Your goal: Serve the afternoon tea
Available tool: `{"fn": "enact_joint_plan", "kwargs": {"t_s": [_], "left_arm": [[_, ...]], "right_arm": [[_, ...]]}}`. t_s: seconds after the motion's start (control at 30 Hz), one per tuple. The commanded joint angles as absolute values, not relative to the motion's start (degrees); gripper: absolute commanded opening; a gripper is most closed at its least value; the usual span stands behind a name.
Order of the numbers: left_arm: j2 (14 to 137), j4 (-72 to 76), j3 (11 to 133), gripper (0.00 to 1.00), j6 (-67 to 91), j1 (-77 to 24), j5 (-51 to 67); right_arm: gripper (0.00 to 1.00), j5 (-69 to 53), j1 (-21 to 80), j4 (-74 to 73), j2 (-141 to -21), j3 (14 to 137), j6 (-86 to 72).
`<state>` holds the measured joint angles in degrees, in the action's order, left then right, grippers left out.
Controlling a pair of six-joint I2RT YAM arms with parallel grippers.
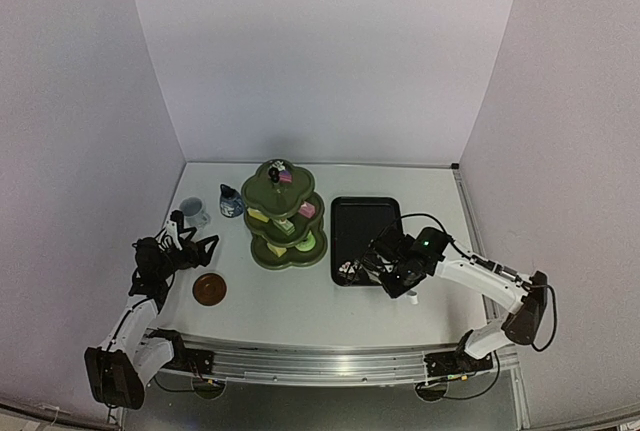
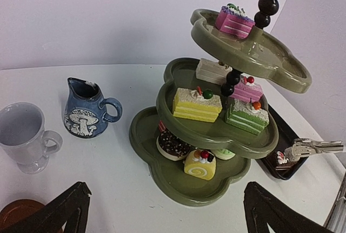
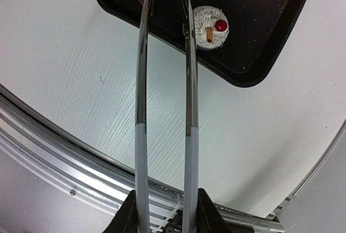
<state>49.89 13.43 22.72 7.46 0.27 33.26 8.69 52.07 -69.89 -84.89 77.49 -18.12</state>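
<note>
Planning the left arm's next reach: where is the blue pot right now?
In the top view the blue pot stands left of centre, between the white mug and the green stand, apart from both.

At centre green stand (image 1: pixel 285 216); black tray (image 1: pixel 366 216) right; mug (image 1: pixel 194 212), blue pot (image 1: pixel 231 200), coaster (image 1: pixel 209 289) left

No readable text; the blue pot (image 2: pixel 84 113) bears a mushroom motif.
</note>
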Motion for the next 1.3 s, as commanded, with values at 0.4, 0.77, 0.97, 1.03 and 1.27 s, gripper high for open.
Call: {"fn": "enact_joint_plan", "kwargs": {"t_s": [0.4,0.77,0.97,1.03,1.27], "left_arm": [[50.36,14.29,23.64,0.99,7.15,0.18,33.01],[49.97,14.17,23.58,0.99,7.22,0.18,32.29],[50.1,14.44,23.34,0.99,7.31,0.18,32.05],[50.18,14.68,23.33,0.99,7.38,0.18,32.06],[50.19,14.7,23.47,0.99,7.35,0.18,31.91]], "right_arm": [[0.3,5.66,52.93,-72.27,-86.48,80.32,-13.2],[0.31,8.78,52.96,-70.98,-91.71,82.15,-9.93],[0.32,10.56,52.92,-70.86,-91.47,81.83,-10.08],[0.32,9.95,52.93,-70.48,-91.72,81.47,-10.16],[0.3,7.92,52.88,-68.01,-93.03,81.5,-10.02]]}}
